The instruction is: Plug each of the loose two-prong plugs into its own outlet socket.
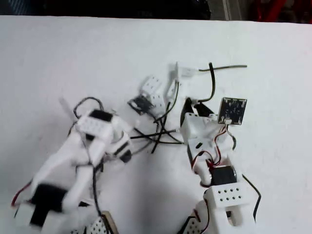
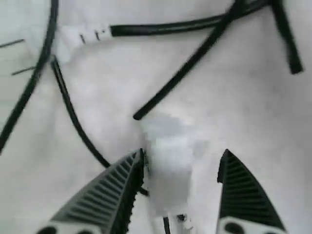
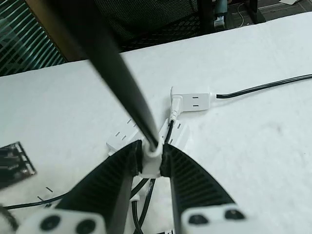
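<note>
Holding a white plug pinched in the right gripper, close by the outlet sockets; straddling a blurred second plug on the table with the left gripper spread. Next, likely: lining up over a free socket, pressing in.

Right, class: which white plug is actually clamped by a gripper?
The plug in the right gripper, pinched on both sides, its black cord rising. The other plug lies between the left gripper's open fingers.

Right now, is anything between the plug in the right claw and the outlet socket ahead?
Yes: another white plug and its black cord lie between the plug in the right claw and that outlet socket.
</note>
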You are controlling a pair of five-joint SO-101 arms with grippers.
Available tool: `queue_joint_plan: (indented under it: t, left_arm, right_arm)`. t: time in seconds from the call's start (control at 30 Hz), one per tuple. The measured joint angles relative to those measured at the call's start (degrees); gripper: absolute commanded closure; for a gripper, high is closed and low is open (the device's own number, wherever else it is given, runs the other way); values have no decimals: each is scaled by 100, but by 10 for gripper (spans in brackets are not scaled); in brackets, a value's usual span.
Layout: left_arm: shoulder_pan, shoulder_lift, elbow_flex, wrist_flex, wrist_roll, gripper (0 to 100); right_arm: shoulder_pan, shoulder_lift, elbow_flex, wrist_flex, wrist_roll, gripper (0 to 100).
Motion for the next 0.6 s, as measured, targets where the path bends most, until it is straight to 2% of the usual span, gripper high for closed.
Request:
queue_joint_plan:
  t: [0.23,0.4,0.6]
  left_arm:
    - [-440,1653,-1257,527,-220,795]
    - [-510,1723,-1547,527,-237,844]
    - [-510,1758,-1626,519,-237,972]
  right_arm:
    - [0,0,0,0,0,981]
    - [0,0,0,0,0,981]
    - [0,0,0,0,0,981]
